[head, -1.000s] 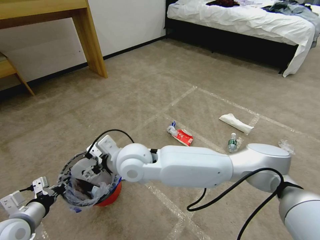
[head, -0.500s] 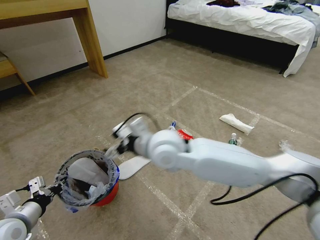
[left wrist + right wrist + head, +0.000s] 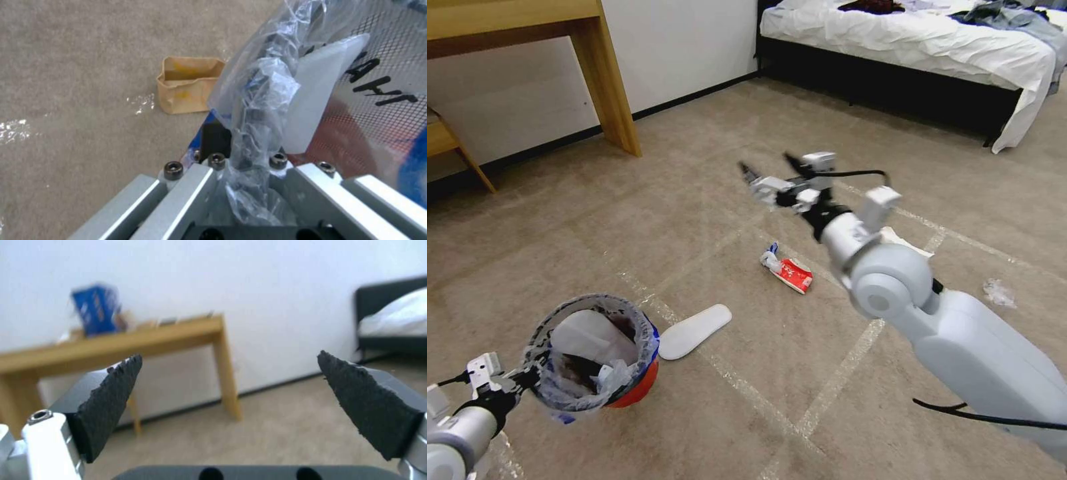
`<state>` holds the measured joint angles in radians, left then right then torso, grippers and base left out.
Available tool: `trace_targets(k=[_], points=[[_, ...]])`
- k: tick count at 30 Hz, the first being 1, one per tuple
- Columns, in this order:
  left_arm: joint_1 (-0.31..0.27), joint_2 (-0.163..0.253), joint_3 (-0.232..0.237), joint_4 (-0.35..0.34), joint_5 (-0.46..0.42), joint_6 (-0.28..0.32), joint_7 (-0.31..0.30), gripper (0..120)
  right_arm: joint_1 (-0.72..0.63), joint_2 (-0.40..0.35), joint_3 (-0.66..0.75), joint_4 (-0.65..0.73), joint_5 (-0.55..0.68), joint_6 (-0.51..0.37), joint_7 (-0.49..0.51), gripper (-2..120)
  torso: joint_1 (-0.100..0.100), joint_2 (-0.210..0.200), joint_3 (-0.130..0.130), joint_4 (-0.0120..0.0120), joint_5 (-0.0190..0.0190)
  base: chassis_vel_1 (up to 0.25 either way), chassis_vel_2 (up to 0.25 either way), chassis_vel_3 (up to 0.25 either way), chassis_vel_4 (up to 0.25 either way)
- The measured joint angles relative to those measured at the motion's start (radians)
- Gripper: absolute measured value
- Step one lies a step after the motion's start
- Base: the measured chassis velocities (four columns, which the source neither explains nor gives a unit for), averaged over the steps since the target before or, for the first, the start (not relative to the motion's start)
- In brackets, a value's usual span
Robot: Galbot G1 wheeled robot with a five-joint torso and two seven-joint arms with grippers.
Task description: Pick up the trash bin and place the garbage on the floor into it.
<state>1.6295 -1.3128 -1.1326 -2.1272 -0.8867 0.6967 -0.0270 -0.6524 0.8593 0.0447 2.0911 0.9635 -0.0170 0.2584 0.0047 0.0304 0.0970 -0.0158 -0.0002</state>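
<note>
Red trash bin hangs clamped in the left end effector; right end effector gapes empty above the floor.

The right arm is glossy white with a round grey-white joint cap and a thin black cable at 5 o'clock. The right gripper has black, rough-textured pointed fingers on silver mounts. The left gripper shows brushed-aluminium bars with black hex screws.
</note>
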Motion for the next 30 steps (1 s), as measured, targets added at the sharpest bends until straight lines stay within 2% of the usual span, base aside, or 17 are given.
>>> trace_targets(k=[1, 3, 4, 6, 7, 9, 12, 14, 18, 23, 30], points=[[0.000, 0.000, 0.000, 0.000, 0.000, 0.000, 0.000, 1, 0.000, 0.000, 0.000, 0.000, 0.000, 0.000, 0.000, 100, 0.000, 0.000, 0.000, 0.0000, 0.0000, 0.000, 0.000, 0.000, 0.000], [0.001, 0.005, -0.007, -0.001, -0.004, -0.001, -0.001, 1, -0.143, 0.000, 0.135, 0.005, -0.051, 0.091, -0.055, 100, 0.000, 0.000, 0.000, -0.0005, 0.0005, 0.000, 0.000, 0.000, 0.000], [0.001, 0.005, -0.007, -0.001, -0.004, -0.001, -0.001, 1, -0.143, 0.000, 0.135, 0.005, -0.051, 0.091, -0.055, 100, 0.000, 0.000, 0.000, -0.0005, 0.0005, 0.000, 0.000, 0.000, 0.000], [0.005, 0.010, -0.012, -0.002, -0.006, -0.001, -0.001, 1, -0.252, 0.012, 0.229, -0.004, -0.109, 0.164, -0.120, 100, 0.000, 0.000, 0.000, -0.0003, 0.0005, 0.000, 0.000, 0.000, 0.000], [0.005, 0.010, -0.012, -0.002, -0.006, -0.001, -0.001, 1, -0.252, 0.012, 0.229, -0.004, -0.109, 0.164, -0.120, 100, 0.000, 0.000, 0.000, -0.0003, 0.0005, 0.000, 0.000, 0.000, 0.000], [0.009, 0.012, -0.014, -0.002, -0.006, -0.002, -0.002, 1, -0.373, 0.036, 0.342, -0.015, -0.186, 0.251, -0.205, 100, 0.000, 0.000, 0.000, -0.0003, 0.0001, 0.000, 0.000, 0.000, 0.000], [0.011, 0.011, -0.015, -0.002, -0.005, -0.003, -0.002, 1, -0.419, 0.047, 0.378, -0.025, -0.222, 0.287, -0.234, 100, 0.000, 0.000, 0.000, -0.0003, 0.0002, 0.000, 0.000, 0.000, 0.000], [0.015, 0.008, -0.017, -0.002, -0.003, -0.006, -0.003, 1, -0.497, 0.073, 0.437, -0.064, -0.317, 0.361, -0.274, 100, 0.000, 0.000, 0.000, -0.0003, 0.0001, 0.000, 0.000, 0.000, 0.000], [0.021, 0.002, -0.018, -0.003, 0.000, -0.012, -0.003, 1, -0.566, 0.104, 0.481, -0.107, -0.412, 0.398, -0.261, 100, 0.000, 0.000, 0.000, -0.0003, 0.0004, 0.000, 0.000, 0.000, 0.000], [0.026, -0.014, -0.016, -0.005, 0.024, -0.025, 0.000, 1, -0.654, 0.168, 0.516, -0.177, -0.534, 0.432, -0.160, 100, 0.000, 0.000, 0.000, -0.0003, 0.0002, 0.000, 0.000, 0.000, 0.000], [0.032, -0.029, -0.015, -0.027, 0.023, -0.031, 0.003, 1, -0.687, 0.203, 0.524, -0.192, -0.593, 0.432, -0.129, 100, 0.000, 0.000, 0.000, -0.0003, 0.0002, 0.000, 0.000, 0.000, 0.000]])
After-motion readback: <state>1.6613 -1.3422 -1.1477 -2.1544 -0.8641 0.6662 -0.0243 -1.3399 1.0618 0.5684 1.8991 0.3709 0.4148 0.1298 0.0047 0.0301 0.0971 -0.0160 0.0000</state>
